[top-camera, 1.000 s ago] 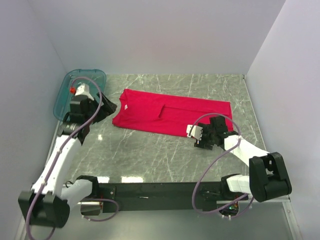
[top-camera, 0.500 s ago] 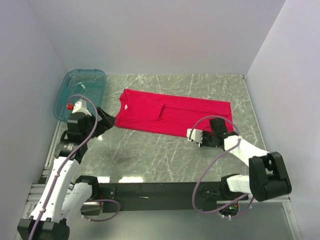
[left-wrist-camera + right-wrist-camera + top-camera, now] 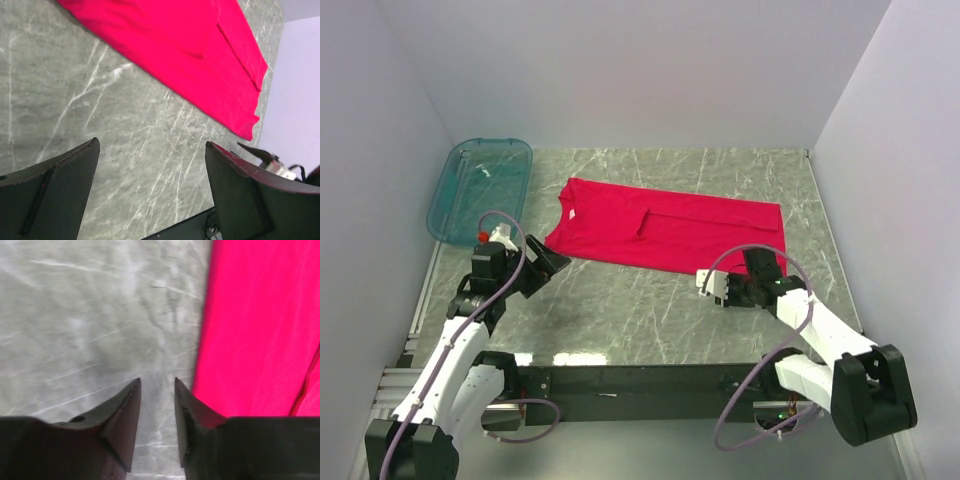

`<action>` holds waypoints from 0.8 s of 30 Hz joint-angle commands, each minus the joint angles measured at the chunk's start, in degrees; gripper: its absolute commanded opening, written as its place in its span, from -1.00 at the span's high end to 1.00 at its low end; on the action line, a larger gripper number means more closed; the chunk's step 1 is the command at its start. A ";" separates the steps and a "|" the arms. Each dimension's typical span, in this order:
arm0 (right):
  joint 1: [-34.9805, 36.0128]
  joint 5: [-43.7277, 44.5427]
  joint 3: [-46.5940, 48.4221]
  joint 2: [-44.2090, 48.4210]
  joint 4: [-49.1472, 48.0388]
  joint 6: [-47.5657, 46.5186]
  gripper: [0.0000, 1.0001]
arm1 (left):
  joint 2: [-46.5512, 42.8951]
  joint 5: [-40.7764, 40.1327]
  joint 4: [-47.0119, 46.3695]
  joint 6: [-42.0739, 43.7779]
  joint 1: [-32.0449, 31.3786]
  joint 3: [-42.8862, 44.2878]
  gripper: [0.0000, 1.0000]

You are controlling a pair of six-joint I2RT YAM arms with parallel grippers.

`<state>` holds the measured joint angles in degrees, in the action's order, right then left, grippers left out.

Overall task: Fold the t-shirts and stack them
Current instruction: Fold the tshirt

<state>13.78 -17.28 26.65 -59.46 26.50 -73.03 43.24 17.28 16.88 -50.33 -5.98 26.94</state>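
Although the crimson-red short-sleeved cotton t-shirt [image 3: 670, 225] lies flat on the grey marbled table [image 3: 620, 310] as a long narrow band, apparently folded once lengthwise, the job looks only part done: the crosswise folds are left, and nothing is stacked. The left gripper [image 3: 151, 144] hangs wide apart and empty over bare table near the neck end. The right gripper [image 3: 156, 382] shows a narrow empty gap just beside the shirt's near edge, grasping nothing.

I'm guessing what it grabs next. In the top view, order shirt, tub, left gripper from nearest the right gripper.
1. Red shirt, just behind the right gripper.
2. Left gripper, across on the left.
3. Tub, back left corner.
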 commanded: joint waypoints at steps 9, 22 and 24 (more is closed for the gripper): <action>1.16 10.59 3.84 -17.96 -18.49 11.51 0.11 | -3.78 0.48 -0.19 -0.39 0.00 0.83 -0.84; 2.21 -0.82 1.91 -7.71 -0.24 0.62 1.00 | -5.28 0.74 -0.01 -0.30 0.00 -0.83 -0.84; 4.05 -3.62 1.47 -4.98 5.38 -1.74 1.00 | -5.28 1.27 -0.54 -0.82 0.09 -1.18 -0.85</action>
<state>15.94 -14.48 29.08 -68.71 20.40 -69.69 38.72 17.76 17.91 -50.89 -5.98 26.46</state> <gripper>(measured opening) 0.010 0.922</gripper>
